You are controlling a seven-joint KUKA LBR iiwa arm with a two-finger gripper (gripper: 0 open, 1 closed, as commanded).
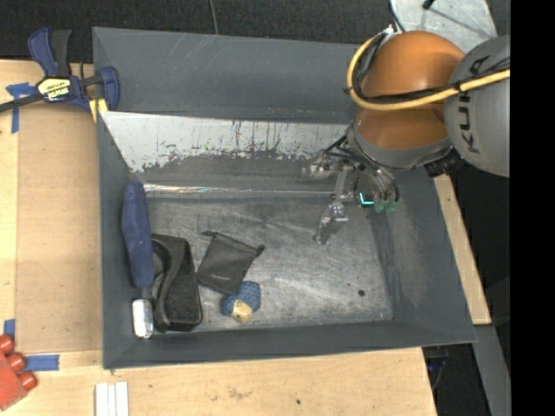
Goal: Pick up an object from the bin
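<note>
My gripper [328,226] hangs over bare bin floor right of the middle, with nothing seen in it. The nearest loose thing is a dark grey cloth pouch [225,263], lying flat well to its left. Just below the pouch sits a small blue and tan lump [241,301]. Farther left lies a black curved strap-like thing [178,286].
A long blue handle-shaped thing [135,230] with a white end [142,317] lies along the bin's left wall. The arm with its orange cover comes in over the bin's upper right corner. Bare floor lies around and below the gripper.
</note>
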